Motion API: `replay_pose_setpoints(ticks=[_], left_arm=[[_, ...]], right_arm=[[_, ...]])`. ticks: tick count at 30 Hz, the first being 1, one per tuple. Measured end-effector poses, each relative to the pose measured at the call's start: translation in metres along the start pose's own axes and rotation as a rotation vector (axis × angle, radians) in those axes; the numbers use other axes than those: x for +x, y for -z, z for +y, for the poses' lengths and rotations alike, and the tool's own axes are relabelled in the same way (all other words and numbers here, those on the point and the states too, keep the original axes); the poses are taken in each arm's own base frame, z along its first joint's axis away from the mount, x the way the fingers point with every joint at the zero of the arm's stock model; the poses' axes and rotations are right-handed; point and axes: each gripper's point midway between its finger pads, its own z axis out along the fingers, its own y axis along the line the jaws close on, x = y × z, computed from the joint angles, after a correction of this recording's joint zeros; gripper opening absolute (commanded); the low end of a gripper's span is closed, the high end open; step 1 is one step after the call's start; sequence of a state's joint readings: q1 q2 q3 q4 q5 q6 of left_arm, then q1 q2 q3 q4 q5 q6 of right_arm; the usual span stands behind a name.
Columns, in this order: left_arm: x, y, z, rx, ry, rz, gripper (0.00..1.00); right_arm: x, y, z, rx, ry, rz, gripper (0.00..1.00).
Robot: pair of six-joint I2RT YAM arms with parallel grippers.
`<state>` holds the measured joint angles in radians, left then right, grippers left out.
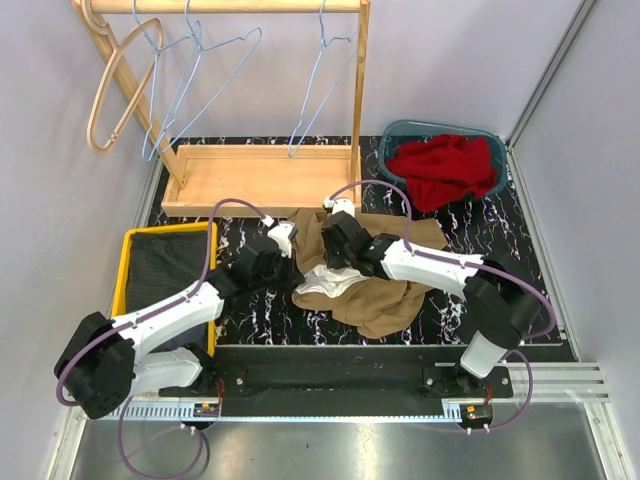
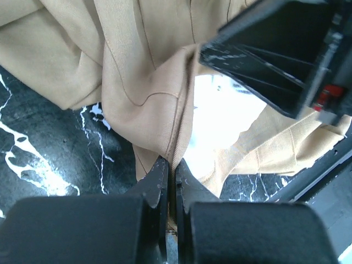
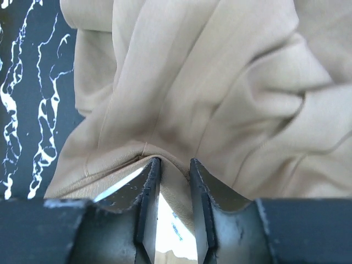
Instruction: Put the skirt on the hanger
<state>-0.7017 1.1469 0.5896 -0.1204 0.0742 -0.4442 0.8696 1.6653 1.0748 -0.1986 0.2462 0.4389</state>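
tan skirt (image 1: 385,295) lies crumpled near the middle of the marbled mat (image 1: 500,270), with white lining (image 1: 325,285) turned out at its near-left edge. left gripper (image 2: 171,168) is closed tight on a seam fold at the skirt's edge. right gripper (image 3: 171,165) is part open around a ridge of cloth, not yet pinching it. the two grippers sit close side by side.

risks, as judged: the left hold takes only a thin fold near the fingertips, so a lift or a pull apart may let the cloth slip out. if one grip has lining and the other outer cloth, the waist may not open for a hanger. hangers (image 1: 315,90) hang on the rack (image 1: 357,90), well apart from the skirt; a long carry invites a drop or snag.

views: only the top view shows hangers, rack and arm spacing. only the wrist views show cloth between the fingers.
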Motion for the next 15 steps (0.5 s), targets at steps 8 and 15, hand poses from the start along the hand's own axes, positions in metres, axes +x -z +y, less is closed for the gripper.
replay_pose_setpoints(ticks=[8,15], left_arm=[[-0.002,-0.008,0.002,0.028,0.036,-0.01,0.0],[0.004,-0.01,0.009,0.002,0.045,0.015,0.67]], right_arm=[[0.007,-0.026,0.002,-0.004,0.043,0.039,0.26],[0.004,-0.027,-0.001,-0.003,0.053,0.041,0.48]])
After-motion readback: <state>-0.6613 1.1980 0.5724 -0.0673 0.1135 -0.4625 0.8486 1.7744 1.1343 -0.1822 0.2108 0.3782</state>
